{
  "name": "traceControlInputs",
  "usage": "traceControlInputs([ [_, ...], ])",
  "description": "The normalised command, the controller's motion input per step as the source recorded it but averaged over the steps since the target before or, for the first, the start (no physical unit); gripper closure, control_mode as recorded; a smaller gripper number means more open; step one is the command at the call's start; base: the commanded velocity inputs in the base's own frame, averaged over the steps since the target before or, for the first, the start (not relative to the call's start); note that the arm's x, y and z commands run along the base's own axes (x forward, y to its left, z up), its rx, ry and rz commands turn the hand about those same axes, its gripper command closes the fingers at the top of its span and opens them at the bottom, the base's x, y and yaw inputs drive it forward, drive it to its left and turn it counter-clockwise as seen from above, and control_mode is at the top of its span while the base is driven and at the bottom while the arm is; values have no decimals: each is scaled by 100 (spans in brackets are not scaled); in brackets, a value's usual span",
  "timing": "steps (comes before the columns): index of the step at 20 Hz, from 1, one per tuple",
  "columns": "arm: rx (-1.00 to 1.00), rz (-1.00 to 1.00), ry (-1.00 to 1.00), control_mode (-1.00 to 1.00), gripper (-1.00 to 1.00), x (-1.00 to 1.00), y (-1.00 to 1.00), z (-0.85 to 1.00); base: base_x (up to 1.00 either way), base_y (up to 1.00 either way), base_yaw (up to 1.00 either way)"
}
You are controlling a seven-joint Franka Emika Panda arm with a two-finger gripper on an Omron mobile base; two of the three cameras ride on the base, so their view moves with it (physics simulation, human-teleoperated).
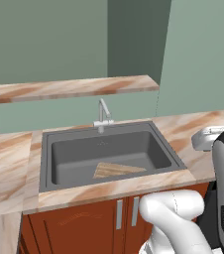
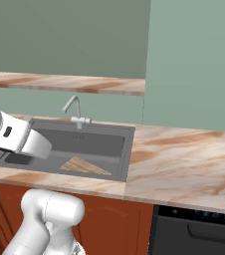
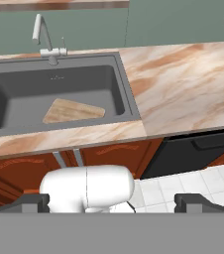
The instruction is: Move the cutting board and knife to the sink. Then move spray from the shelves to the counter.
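**Ben:** Fingers (image 3: 27, 202) first, the two little dark ones down at the near edge. See how far apart they sit? The gripper (image 3: 112, 202) is wide open and there is nothing in it.

**Mia:** So it is not carrying anything right now?

**Ben:** No, it's empty. It hangs back in front of the red-brown cupboard doors (image 1: 119, 214), on the near side of the counter (image 2: 184, 164).

**Mia:** Where did the cutting board (image 3: 74, 110) go?

**Ben:** Look in the sink (image 1: 47, 163). The board is lying inside the grey basin, toward the near wall and a bit to the right, with one end leaning up. I'd say that part of the job is done.

**Mia:** And the knife? Is it in there too?

**Ben:** I can't find a knife in the basin or on the stone top. So I think the knife is what's left to bring over.

**Mia:** Then the spray bottle after that?

**Ben:** Yes, that comes last, I think. I can't spot the bottle from here either. Far back, behind the tap (image 1: 103, 115), there is a long ledge (image 1: 69, 89) on the green wall, and nothing stands on the part I can see.

**Mia:** So one thing done, two to go?

**Ben:** That's my guess.
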Motion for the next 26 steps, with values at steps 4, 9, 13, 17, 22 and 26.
traceControlInputs([
  [4, 0, 0, 0, 100, -100, 0, 0, 0, -37, -29, 1],
  [9, 0, 0, 0, 100, -100, 0, 0, 0, -100, -99, -28],
  [13, 0, 0, 0, 100, -100, 0, 0, 0, -91, -77, -49],
  [17, 0, 0, 0, 100, -100, 0, 0, 0, -33, -51, -74],
  [22, 0, 0, 0, 100, -100, 0, 0, 0, 0, -27, -93],
  [26, 0, 0, 0, 100, -100, 0, 0, 0, 0, -13, -95],
])
